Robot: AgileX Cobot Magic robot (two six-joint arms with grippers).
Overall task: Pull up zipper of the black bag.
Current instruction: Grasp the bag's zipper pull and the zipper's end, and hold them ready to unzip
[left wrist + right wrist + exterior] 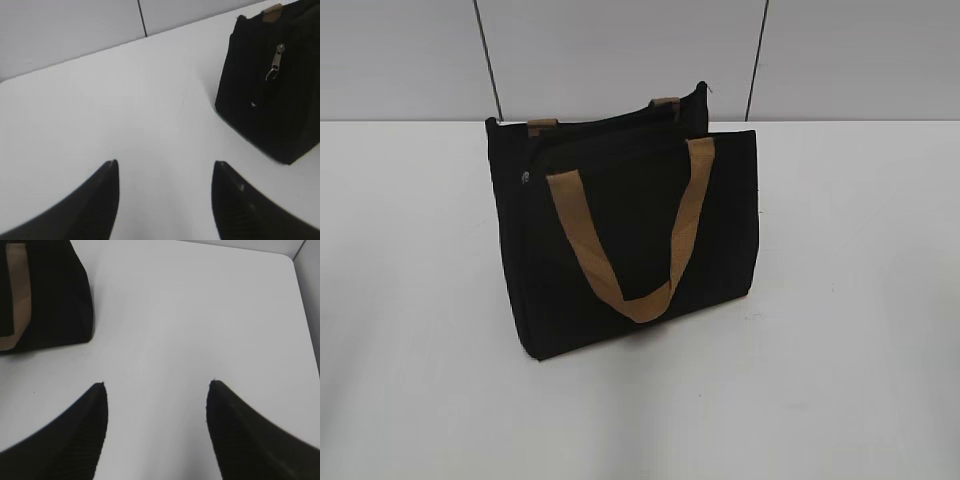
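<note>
The exterior view looks down at a slant on the black bag [620, 230]. Each wrist view looks low across the bench [125, 100] past its fingers [100, 200]; both catch the bag beyond the fingertips.

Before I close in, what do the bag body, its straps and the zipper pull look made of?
The black bag: matte woven fabric, no sheen.
Strap handle: tan webbing, flat and limp.
The zipper pull: likely metal, silvery with bright glints.

Plain white surface [840, 380], matte and bare-looking around the middle, one thing standing on it — the black bag [620, 240], upright, tan strap handle [625, 240] draped down its front
</note>
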